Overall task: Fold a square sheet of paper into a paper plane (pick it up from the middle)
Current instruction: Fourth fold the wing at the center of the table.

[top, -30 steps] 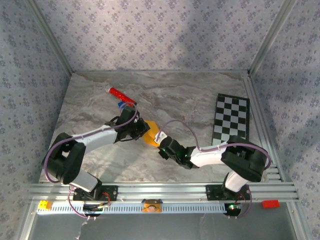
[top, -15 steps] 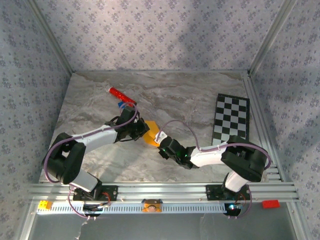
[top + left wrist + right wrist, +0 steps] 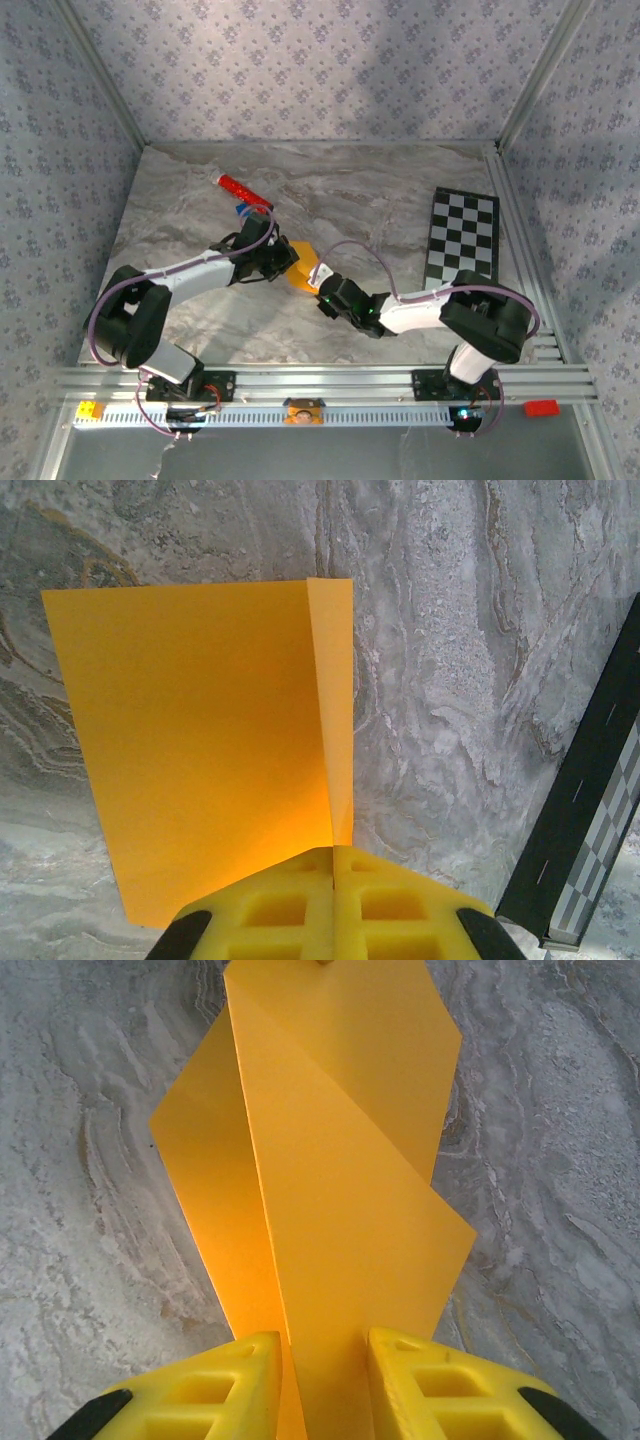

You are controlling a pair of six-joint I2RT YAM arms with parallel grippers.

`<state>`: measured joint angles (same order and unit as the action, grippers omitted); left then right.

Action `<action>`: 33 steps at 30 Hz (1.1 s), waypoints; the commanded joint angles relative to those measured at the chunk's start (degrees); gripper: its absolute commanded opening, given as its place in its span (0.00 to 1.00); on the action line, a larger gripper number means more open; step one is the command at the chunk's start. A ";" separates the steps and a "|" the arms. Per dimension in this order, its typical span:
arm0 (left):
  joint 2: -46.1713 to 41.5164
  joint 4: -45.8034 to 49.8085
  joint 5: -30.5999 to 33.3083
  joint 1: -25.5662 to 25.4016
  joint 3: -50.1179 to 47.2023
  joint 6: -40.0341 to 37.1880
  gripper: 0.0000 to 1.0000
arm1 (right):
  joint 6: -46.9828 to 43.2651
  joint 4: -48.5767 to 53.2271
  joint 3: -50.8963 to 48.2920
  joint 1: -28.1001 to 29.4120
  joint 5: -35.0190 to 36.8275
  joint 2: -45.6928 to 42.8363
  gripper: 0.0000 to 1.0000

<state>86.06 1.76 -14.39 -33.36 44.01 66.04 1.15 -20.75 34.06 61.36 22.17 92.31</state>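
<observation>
A grey marble-patterned tabletop (image 3: 390,190) is filling the floor of a small booth, and wallpapered walls (image 3: 320,70) with a pale floral print are closing it in on three sides. A black-and-white checkered board (image 3: 463,238) is lying flat along the table's right edge.

Well to the left of the checkered board, near the middle of the table, the two arms are meeting over the orange-yellow square sheet of paper (image 3: 300,268). The left gripper (image 3: 280,258) is reaching in from the side away from the board. In its wrist view its yellow fingers (image 3: 270,910) are pressing together on a crease of the sheet (image 3: 200,740), pinching it, while one narrow flap is standing up along the fold. The board (image 3: 590,820) is showing as a dark strip at the right of that view.

The right gripper (image 3: 322,285) is coming from the board's side. In its wrist view its fingers (image 3: 240,1380) are standing narrowly apart with the folded sheet (image 3: 330,1190) passing between them, so it is not gripping the paper yet. The sheet there is twisting into overlapping angled layers above the marble.

Farther left of the board and toward the back wall, a red cylinder (image 3: 240,188) is lying on its side. An aluminium rail (image 3: 320,380) is running along the near edge below the board.
</observation>
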 commanded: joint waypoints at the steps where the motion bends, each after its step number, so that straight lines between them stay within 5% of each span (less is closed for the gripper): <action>1: -0.20 0.61 -0.98 0.34 1.53 -0.37 0.03 | -1.24 1.69 1.79 -0.13 1.60 0.97 0.29; 14: -0.15 0.70 -0.80 0.41 1.69 -0.15 0.03 | 1.17 1.94 1.09 -0.63 -0.37 0.43 0.13; 33: -0.49 0.88 -0.73 0.68 1.66 -0.29 0.02 | 1.94 1.77 1.17 -1.64 -0.99 0.79 0.16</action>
<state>86.06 1.76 -14.39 -32.99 44.12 66.04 2.33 -19.68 34.33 60.05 21.26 92.68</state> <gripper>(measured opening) 0.046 0.159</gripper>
